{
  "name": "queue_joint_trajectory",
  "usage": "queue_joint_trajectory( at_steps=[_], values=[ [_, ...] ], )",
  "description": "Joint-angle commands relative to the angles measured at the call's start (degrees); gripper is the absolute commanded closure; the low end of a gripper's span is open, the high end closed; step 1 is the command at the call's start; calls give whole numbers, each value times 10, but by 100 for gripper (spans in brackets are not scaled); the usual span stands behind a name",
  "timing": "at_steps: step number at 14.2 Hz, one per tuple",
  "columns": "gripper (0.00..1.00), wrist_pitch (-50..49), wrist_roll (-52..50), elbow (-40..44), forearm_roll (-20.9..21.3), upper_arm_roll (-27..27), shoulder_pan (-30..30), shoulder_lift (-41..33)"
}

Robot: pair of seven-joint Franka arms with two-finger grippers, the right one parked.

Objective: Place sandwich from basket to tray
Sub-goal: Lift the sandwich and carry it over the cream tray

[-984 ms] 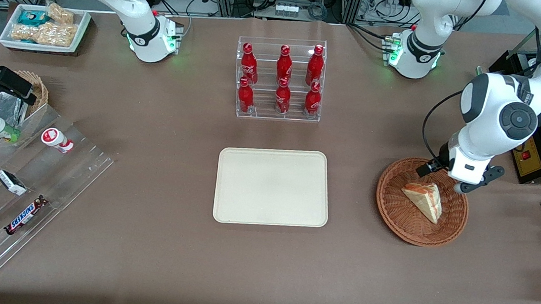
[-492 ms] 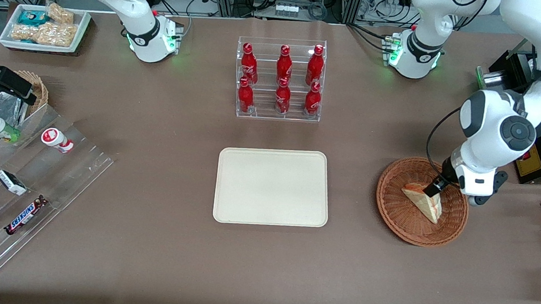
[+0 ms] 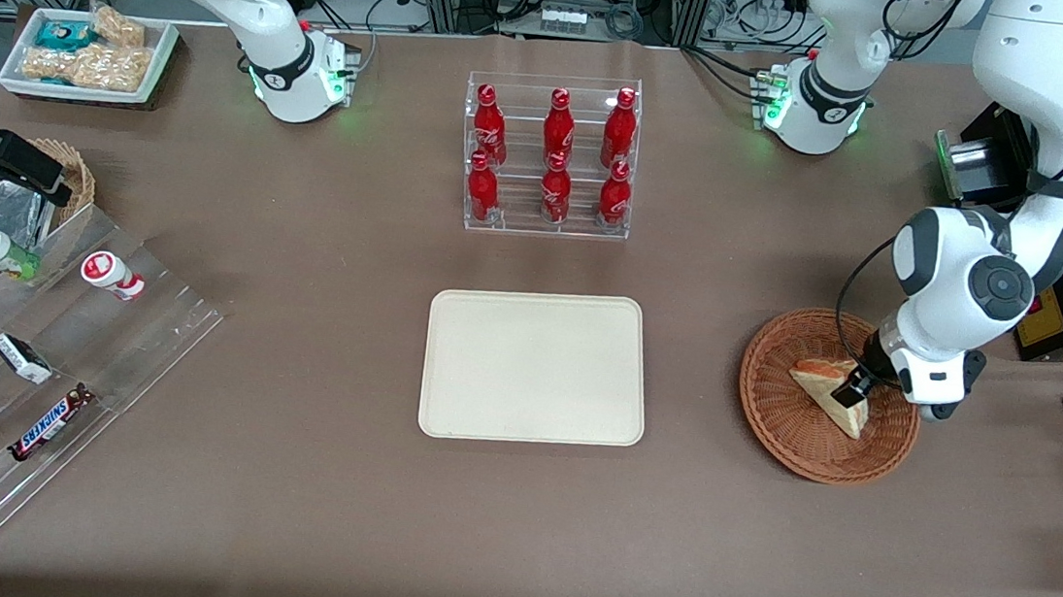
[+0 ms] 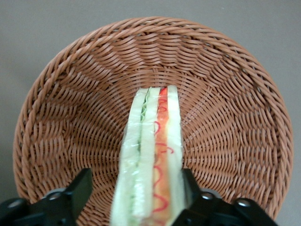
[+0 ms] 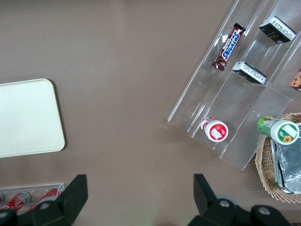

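In the basket our gripper stands spread around the sandwich, one finger touching, not yet clamped; lifting and carrying to the bare tray are left

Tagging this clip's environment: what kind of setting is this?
Probably a robotics lab staged as a snack counter: a clear rack of red bottles, tiered acrylic shelves with candy bars, and cable-filled equipment racks at the table's edge. The left pincer is open around the sandwich in the basket.
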Motion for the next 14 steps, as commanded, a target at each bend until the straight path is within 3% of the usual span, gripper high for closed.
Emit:
queue_joint_trajectory(
  at_steps=[1, 3, 7, 9, 14],
  values=[
    [96, -6, -35, 24, 4, -3, -5, 8],
    [97, -72, -25, 56, 7, -8, -9, 9],
    [96, -194, -7, 147, 5, -12, -76, 27],
    [95, -218, -2, 187, 1, -13, -115, 44],
    [92, -225, 123, 258, 0, -18, -218, 83]
  ],
)
